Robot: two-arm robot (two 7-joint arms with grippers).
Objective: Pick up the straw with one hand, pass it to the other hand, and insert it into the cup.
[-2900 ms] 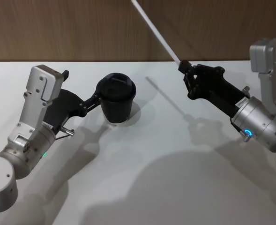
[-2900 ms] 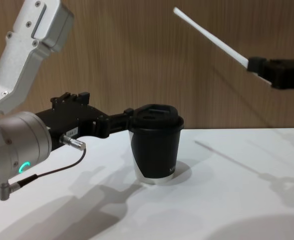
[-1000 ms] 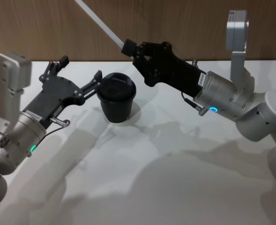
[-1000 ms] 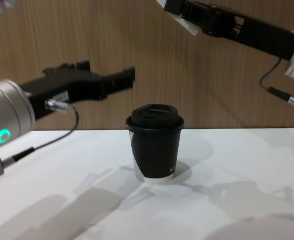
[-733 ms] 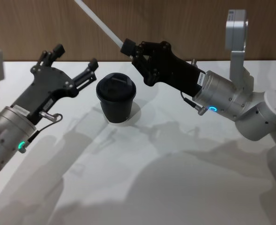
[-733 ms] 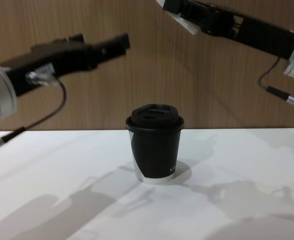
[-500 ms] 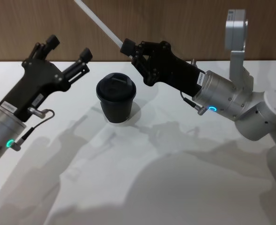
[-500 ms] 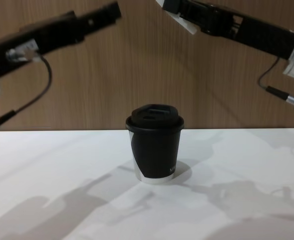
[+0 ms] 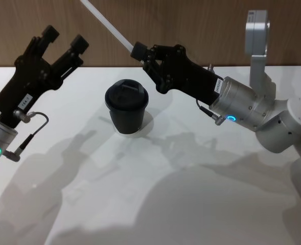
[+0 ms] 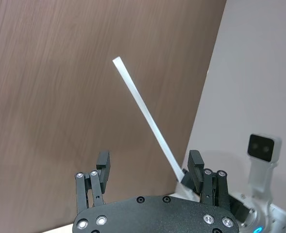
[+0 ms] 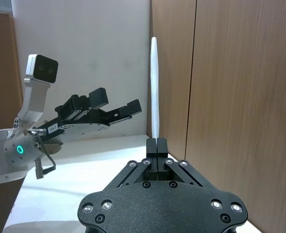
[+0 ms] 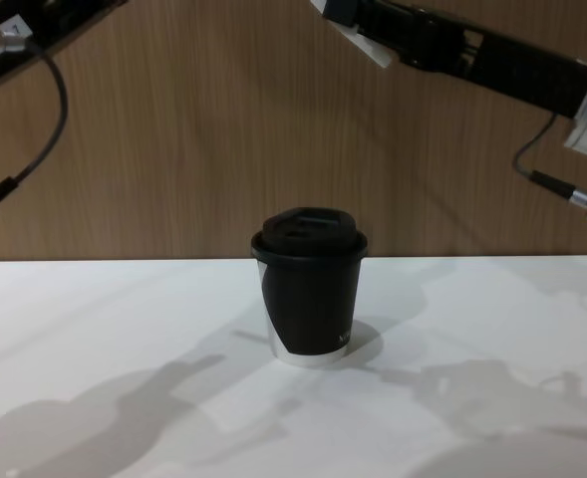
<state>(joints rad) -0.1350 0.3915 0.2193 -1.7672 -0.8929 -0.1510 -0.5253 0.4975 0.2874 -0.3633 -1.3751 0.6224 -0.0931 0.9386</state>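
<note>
So the pickup's done: the right gripper [image 9: 140, 51] is clamped on the straw's [image 9: 106, 22] lower end, high above the cup [image 9: 126, 109] on the table, and the left gripper [image 9: 65, 38] hangs wide open off to the cup's left, so I'd say handover and insertion are both left.

The left gripper [image 9: 65, 37] sits high at the head view's upper left, fingers spread wide, its arm slanting in from the left edge. The right gripper [image 9: 139, 50] reaches from the right to upper centre, pinching the straw [image 9: 107, 22].
</note>
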